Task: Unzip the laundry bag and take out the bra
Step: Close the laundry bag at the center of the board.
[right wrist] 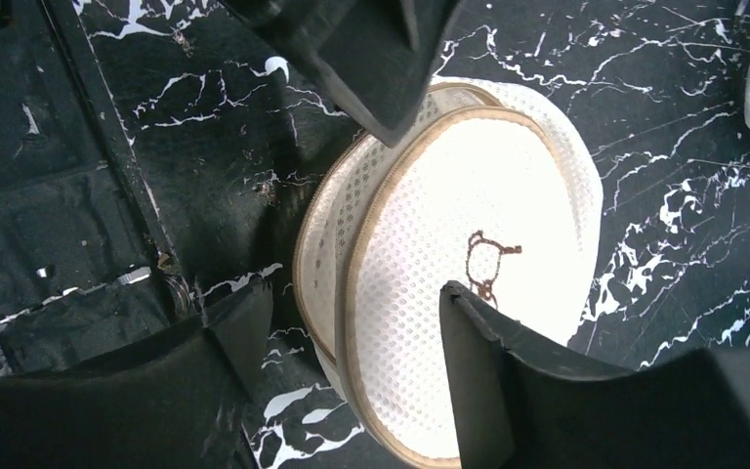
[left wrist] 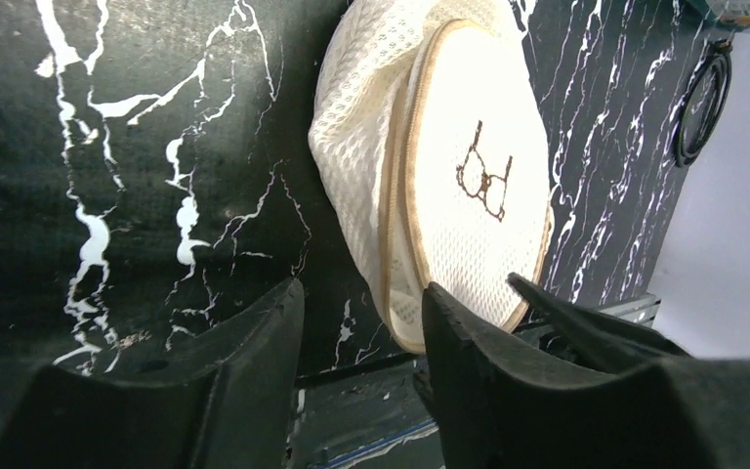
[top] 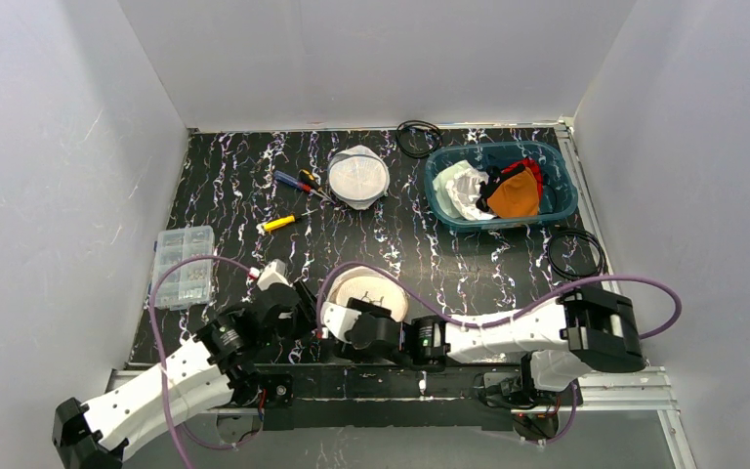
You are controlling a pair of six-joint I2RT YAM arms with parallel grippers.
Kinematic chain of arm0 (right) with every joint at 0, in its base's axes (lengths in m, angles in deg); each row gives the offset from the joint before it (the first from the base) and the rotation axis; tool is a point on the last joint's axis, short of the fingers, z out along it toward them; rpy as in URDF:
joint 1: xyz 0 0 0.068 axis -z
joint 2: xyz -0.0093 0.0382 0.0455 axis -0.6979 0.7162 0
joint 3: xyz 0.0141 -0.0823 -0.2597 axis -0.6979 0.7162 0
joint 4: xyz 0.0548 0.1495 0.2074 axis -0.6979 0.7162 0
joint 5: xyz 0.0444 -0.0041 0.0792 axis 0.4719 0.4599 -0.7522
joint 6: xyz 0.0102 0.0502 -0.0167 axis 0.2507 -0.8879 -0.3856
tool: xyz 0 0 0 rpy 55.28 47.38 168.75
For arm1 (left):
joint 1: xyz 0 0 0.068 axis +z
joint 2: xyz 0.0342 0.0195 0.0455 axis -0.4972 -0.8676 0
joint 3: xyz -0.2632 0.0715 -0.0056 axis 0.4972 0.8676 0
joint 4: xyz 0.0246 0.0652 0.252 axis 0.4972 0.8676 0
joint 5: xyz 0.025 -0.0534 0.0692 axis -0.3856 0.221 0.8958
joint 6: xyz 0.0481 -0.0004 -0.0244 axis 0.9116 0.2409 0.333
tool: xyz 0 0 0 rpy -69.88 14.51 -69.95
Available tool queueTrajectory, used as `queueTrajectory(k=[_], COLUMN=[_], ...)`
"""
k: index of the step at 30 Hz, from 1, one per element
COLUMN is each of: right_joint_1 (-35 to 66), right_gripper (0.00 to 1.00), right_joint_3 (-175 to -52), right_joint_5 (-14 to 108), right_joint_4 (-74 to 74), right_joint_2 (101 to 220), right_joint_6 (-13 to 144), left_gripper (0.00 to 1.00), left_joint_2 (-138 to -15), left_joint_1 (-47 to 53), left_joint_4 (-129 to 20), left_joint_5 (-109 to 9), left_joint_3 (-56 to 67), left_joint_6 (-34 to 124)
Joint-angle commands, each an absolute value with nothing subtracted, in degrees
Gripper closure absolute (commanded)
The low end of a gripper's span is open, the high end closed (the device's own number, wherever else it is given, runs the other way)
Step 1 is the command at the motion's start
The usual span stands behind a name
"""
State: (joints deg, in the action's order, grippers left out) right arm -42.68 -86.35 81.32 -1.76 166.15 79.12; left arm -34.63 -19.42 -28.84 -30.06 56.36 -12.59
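Black marbled table (top: 234, 186): laundry bag (top: 369, 289), teal basket (top: 503, 224), screwdrivers (top: 298, 181), parts box (top: 184, 266).

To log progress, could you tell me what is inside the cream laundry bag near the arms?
The laundry bag shows only its mesh face and a brown bra emblem; its zipper looks closed, so whatever lies inside is hidden.

laundry bag (top: 369, 289): near edge hidden under right arm (top: 488, 337), top view
bag contents: not visible through mesh
plastic box (top: 184, 266): contents too small
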Motion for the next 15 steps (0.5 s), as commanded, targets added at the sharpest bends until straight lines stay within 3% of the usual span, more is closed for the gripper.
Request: queueTrajectory(k=[1, 3, 8, 11, 15], right_joint_1=[-43.0, -43.0, -42.9, -42.7, -42.4], right_gripper=[0.25, 0.17, 0.14, 0.14, 0.14], right_joint_3=[-89.6, -89.6, -85.7, -82.8, -81.4], right_joint_5=[84.1, 85.6, 89.7, 91.9, 95.2], right_joint_4=[1.1, 3.4, 5.0, 6.2, 11.1], right_joint_2=[159.9, 157.1, 147.9, 143.6, 140.6], right_joint_6=[73.9, 71.1, 61.3, 52.8, 42.8], left_gripper=[0.48, 0.38, 0.22, 0.20, 0.27], left_joint_2=[-30.9, -30.3, -35.4, -41.9, -54.1], left_joint_1=[-19.1, -19.1, -19.1, -19.1, -19.1], left_joint_4=[-18.9, -16.5, -14.3, -15.7, -15.1], left_joint_5=[-27.5, -26.4, -23.6, -24.3, -26.0], left_joint_3=[52.5, 50.6, 44.1, 39.8, 32.9], left_joint_6=[-9.8, -7.5, 1.2, 6.2, 12.3])
